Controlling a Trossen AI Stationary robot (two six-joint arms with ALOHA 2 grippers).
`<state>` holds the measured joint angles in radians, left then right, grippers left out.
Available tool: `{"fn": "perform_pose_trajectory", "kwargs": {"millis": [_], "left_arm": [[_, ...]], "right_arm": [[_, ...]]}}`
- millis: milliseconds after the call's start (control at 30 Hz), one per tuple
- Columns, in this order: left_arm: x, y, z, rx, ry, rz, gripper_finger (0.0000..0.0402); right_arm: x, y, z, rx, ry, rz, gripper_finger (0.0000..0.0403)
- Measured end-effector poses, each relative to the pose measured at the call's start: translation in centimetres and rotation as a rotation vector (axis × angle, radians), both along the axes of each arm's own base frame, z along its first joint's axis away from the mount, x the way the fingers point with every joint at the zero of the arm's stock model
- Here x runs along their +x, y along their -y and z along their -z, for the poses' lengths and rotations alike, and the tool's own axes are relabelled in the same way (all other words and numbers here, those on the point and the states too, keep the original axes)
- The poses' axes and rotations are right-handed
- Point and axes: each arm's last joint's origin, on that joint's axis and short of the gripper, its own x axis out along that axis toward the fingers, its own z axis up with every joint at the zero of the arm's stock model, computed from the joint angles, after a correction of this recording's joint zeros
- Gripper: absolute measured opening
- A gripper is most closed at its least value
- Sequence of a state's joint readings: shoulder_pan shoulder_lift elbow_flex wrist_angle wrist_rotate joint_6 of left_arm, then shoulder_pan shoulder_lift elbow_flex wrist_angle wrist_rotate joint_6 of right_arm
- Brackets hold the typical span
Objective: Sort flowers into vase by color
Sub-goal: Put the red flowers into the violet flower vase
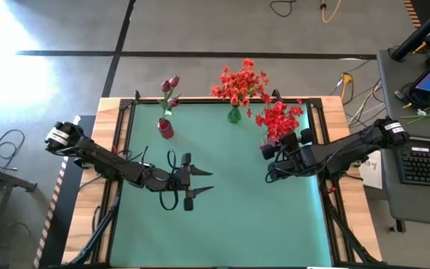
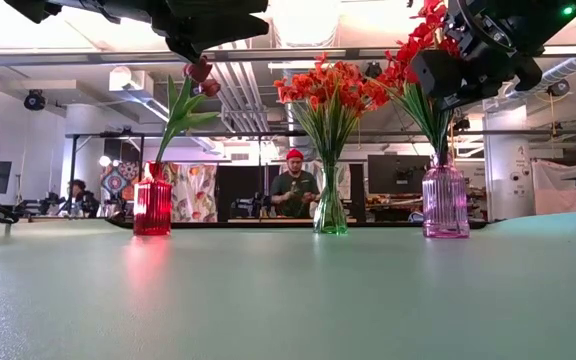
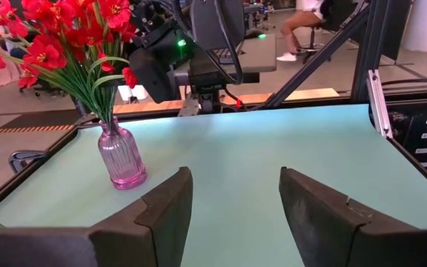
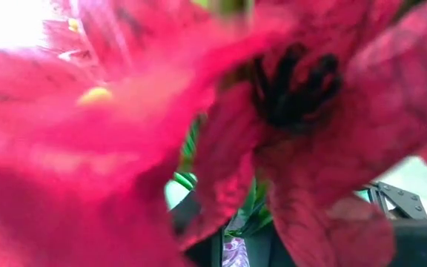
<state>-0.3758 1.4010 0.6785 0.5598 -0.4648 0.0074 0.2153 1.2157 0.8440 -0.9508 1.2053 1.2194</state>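
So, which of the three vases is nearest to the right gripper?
The pink ribbed vase holding the bright red flowers. The right gripper is at that bouquet, while the green vase and red vase stand farther left.

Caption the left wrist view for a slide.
Open left hand faces the pink glass vase of red flowers.

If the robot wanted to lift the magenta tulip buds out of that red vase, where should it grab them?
Probably the bare green stalk between the red vase rim and the magenta buds, gripped from the side and then drawn straight up. The stem stands nearly upright, leaning slightly, and is thin enough for a pinch; the buds and leaves look too soft to hold.
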Motion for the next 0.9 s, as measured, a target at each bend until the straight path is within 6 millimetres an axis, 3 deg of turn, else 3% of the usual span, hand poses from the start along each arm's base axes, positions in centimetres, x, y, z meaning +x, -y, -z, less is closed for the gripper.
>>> {"fn": "perform_pose_trajectory", "kwargs": {"millis": [167,500,900], "left_arm": [[0.0,0.0,0.0,0.0,0.0,0.0,0.0189],[0.0,0.0,0.0,0.001,0.0,0.0,0.0189],[0.0,0.0,0.0,0.001,0.0,0.0,0.0189]], "right_arm": [[0.1,-0.02,-0.01,0.004,0.015,0.0,0.0025],[0.11,-0.11,-0.31,0.029,0.007,-0.014,0.0102],[0.34,-0.22,-0.94,0.073,-0.006,-0.039,0.0163]]}}
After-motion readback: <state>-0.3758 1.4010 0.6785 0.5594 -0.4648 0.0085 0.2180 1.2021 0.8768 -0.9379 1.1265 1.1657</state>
